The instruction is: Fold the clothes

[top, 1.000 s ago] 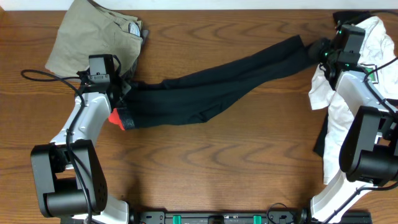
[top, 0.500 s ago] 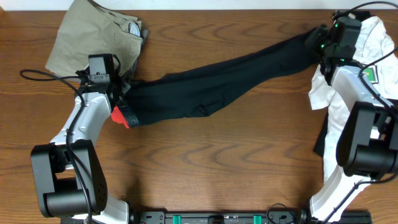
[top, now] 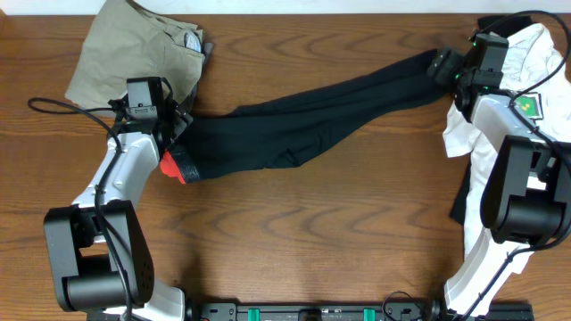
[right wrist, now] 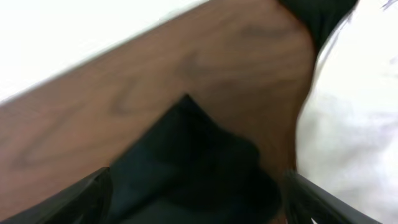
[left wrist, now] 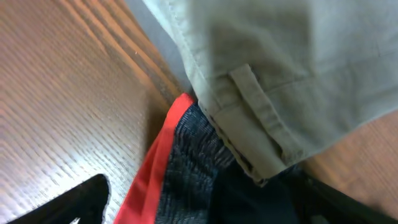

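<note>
black trousers (top: 303, 120) have their waistband partly hidden under khaki trousers (top: 134, 53).

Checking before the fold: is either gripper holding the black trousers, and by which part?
Neither appears to grip the black trousers. The left gripper stands open over the waistband, the right gripper over the leg ends.

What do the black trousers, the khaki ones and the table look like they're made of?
Black trousers: thin matte fabric, probably knit, draping in soft folds; waistband shows heathered grey texture with a red edge. Khaki trousers: stiffer, cotton-like weave, stitched belt loop. Table: wood or wood-look laminate, smooth, clear grain.
</note>
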`<state>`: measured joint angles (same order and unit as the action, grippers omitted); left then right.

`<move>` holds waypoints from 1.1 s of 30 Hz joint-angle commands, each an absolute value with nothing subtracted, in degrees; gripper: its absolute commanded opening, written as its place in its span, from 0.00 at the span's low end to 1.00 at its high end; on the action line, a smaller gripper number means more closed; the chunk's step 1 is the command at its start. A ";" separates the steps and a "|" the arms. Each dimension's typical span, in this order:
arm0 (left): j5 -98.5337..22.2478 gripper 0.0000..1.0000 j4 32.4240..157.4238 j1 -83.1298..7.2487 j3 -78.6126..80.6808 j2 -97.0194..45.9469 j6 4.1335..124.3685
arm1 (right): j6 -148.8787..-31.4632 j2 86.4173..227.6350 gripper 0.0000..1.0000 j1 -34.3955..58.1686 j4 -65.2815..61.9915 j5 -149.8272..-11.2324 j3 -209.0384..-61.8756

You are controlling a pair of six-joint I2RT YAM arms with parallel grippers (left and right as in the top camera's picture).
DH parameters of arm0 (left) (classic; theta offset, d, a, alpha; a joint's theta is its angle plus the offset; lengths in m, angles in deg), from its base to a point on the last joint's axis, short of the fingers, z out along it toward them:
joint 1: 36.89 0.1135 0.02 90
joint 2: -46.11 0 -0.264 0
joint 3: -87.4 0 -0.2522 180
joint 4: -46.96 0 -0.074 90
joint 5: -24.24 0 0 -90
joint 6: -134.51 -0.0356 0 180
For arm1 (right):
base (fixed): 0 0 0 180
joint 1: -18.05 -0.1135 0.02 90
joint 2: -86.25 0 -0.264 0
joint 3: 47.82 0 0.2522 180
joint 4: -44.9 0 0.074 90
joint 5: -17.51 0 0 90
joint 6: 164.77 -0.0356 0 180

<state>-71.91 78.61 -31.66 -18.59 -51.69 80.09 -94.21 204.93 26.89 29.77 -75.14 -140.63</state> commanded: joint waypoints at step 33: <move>-68.79 0.98 101.78 -31.35 -15.40 -35.23 69.59 | -56.97 216.18 0.72 30.50 5.23 -83.99 -158.96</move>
<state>-68.92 101.47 -31.66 -16.65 -35.34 70.73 -57.89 214.96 30.17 4.27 -82.46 -158.29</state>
